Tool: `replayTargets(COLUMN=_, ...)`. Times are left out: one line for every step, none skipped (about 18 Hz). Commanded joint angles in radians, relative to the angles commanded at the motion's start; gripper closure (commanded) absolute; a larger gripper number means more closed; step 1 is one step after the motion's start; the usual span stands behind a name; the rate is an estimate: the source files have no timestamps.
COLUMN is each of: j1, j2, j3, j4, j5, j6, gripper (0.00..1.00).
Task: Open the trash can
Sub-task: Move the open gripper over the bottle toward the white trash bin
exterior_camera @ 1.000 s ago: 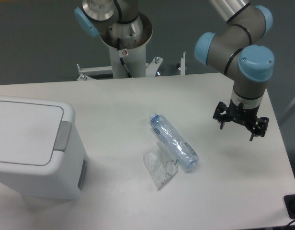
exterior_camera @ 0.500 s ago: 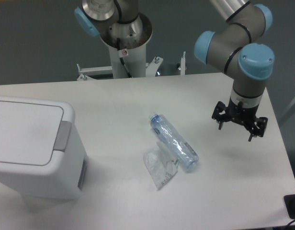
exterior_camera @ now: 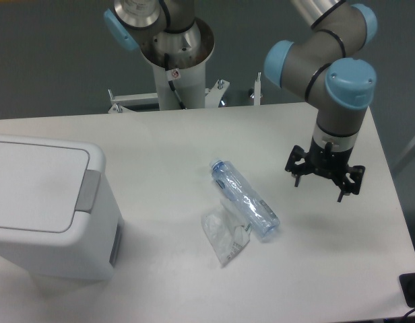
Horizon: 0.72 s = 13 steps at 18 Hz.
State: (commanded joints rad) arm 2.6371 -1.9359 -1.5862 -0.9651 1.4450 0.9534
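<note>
The trash can (exterior_camera: pixel 46 208) is a large white boxy bin at the left edge of the table, its flat lid down and its grey push tab (exterior_camera: pixel 89 191) facing right. My gripper (exterior_camera: pixel 319 189) hangs above the right part of the table, far from the bin. Its black fingers are spread apart with nothing between them, so it is open.
A clear plastic bottle (exterior_camera: pixel 244 198) lies on its side mid-table, between the bin and the gripper. A small clear wrapper (exterior_camera: pixel 224 235) lies against its near side. The arm's base column (exterior_camera: pixel 174 57) stands behind the table's far edge.
The gripper and wrist have shifted left by a small amount, towards the bottle. The bin, bottle and wrapper have not moved.
</note>
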Motion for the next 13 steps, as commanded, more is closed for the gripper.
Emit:
replayTargets(j1=-0.012, j2=0.0, j3=0.005, j4=0.014, j5=0.0, j6=-0.051, gripper=0.0)
replayTargets(j1=-0.026, j2=0.002, j3=0.009, j4=0.025, j5=0.0, j6=-0.088, gripper=0.0)
replayTargets(j1=-0.049, j2=0.003, j3=0.012, j4=0.025, j5=0.0, j6=-0.131, gripper=0.0)
replayTargets(j1=-0.08, j2=0.003, j3=0.012, j4=0.025, j5=0.0, j6=-0.162, gripper=0.0)
replayTargets(j1=-0.094, j2=0.003, j3=0.014, j4=0.025, j5=0.0, j6=-0.179, gripper=0.0)
replayTargets(j1=-0.12, j2=0.003, j3=0.017, j4=0.026, j5=-0.002, j6=-0.199, gripper=0.0)
replayTargets(j1=-0.135, j2=0.005, j3=0.017, j4=0.028, j5=-0.003, j6=-0.225, gripper=0.0)
replayTargets(j1=-0.146, j2=0.014, j3=0.017, j4=0.032, j5=-0.018, j6=-0.243, gripper=0.0)
replayTargets(j1=-0.155, j2=0.026, j3=0.014, j4=0.032, j5=-0.05, j6=-0.26, gripper=0.0)
replayTargets(j1=-0.166, j2=0.035, j3=0.017, j4=0.031, j5=-0.087, j6=-0.29, gripper=0.0)
replayTargets(j1=-0.17, j2=0.043, j3=0.017, j4=0.031, j5=-0.112, j6=-0.344, gripper=0.0)
replayTargets(j1=-0.18, j2=0.061, j3=0.026, j4=0.031, j5=-0.144, j6=-0.439, gripper=0.0)
replayTargets(j1=-0.192, j2=0.064, j3=0.041, j4=0.029, j5=-0.172, j6=-0.496, gripper=0.0)
